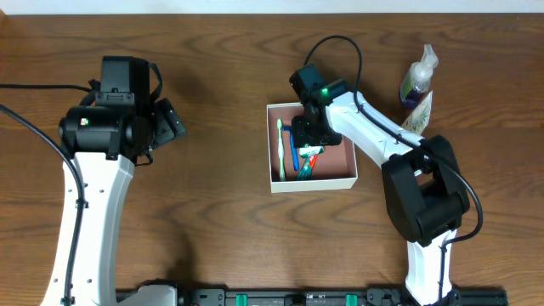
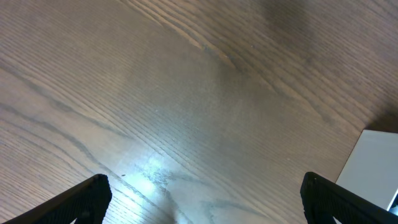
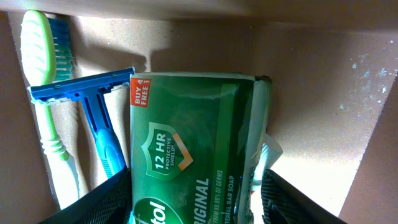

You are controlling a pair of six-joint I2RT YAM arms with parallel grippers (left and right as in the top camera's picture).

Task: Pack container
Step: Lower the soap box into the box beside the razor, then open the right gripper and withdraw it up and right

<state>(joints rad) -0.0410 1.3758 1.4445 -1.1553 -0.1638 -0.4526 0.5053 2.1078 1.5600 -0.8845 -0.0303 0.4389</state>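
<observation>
The container [image 1: 314, 184] is a shallow white-walled box at the table's middle, its brown inside [image 3: 311, 93] filling the right wrist view. In it lie a green toothbrush [image 3: 46, 93], a blue razor [image 3: 93, 106] and a green bar-soap pack [image 3: 186, 149]. My right gripper [image 1: 310, 140] reaches down into the box. Its jaws are closed on either side of the soap pack. My left gripper [image 1: 168, 119] hangs wide open over bare wood at the left, with nothing between its fingers [image 2: 81, 199].
A clear pump bottle [image 1: 421, 72] and a green-and-white pouch [image 1: 418, 110] lie on the table to the right of the box, close to the right arm. A white corner of the box [image 2: 373, 162] shows at the right edge of the left wrist view.
</observation>
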